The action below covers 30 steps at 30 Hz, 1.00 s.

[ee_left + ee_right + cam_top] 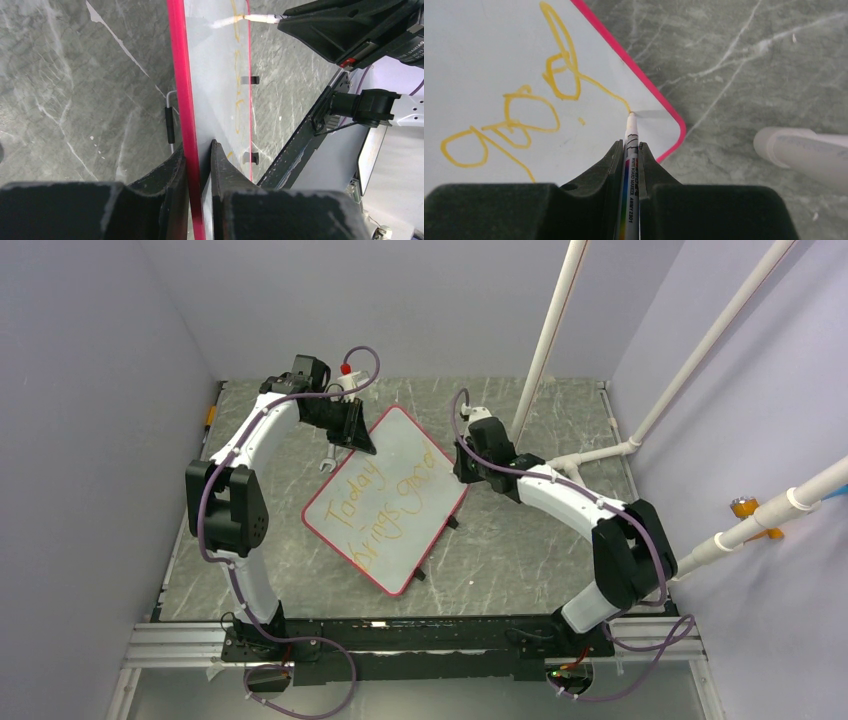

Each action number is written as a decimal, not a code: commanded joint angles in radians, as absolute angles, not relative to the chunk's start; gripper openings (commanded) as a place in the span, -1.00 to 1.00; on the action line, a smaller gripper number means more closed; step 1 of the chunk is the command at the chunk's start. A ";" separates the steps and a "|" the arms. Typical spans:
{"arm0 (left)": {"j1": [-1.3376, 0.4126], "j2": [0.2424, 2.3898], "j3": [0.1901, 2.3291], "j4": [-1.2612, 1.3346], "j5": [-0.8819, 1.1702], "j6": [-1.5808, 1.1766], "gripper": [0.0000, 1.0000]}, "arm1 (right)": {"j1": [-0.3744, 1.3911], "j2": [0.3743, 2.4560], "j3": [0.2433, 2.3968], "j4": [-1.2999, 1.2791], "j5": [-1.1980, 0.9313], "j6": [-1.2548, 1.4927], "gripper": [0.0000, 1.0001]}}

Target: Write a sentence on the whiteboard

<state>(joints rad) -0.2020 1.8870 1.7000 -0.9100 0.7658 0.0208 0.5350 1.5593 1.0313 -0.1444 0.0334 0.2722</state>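
Observation:
The whiteboard point(400, 445) lies tilted on the grey marble-pattern table, with its red-pink frame all round. The sentence point(372, 502) reads about "Today brings good" in orange-yellow, in two lines. My left gripper point(357, 436) is shut on the board's far-left edge. In the left wrist view its fingers point(198, 150) clamp the red edge point(181, 90). My right gripper point(463, 466) is shut on a white marker point(631, 150). The marker's tip point(630, 116) touches the board point(474, 50) at the end of a stroke trailing from "good" point(545, 77), near the right corner.
White pipes point(560, 330) slant up at the back right, and one end shows in the right wrist view point(804, 155). Two black clips point(452, 523) stick out of the board's right edge. A bent metal wire point(328, 458) lies by the board's left edge.

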 commanded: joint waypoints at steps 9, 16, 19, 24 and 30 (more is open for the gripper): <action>-0.206 1.805 1.693 -0.829 0.696 0.100 -0.68 | 0.572 1.360 1.106 -0.262 0.067 0.260 -1.00; -0.200 1.786 1.669 -0.802 0.669 0.085 -0.33 | 0.573 1.302 1.079 -0.255 0.027 0.280 -1.00; -0.190 1.784 1.654 -0.788 0.676 0.085 -0.22 | 0.573 1.289 1.068 -0.251 0.016 0.286 -1.00; -0.177 1.789 1.647 -0.778 0.687 0.083 -0.09 | 0.573 1.281 1.052 -0.242 0.006 0.291 -1.00; -0.173 1.762 1.630 -0.742 0.703 0.070 0.01 | 0.573 1.280 1.044 -0.237 0.005 0.294 -1.00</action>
<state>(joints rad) -0.1761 1.8233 1.6386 -0.7929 0.6758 0.0658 0.5713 1.3136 1.0466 -0.2619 0.0166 0.2813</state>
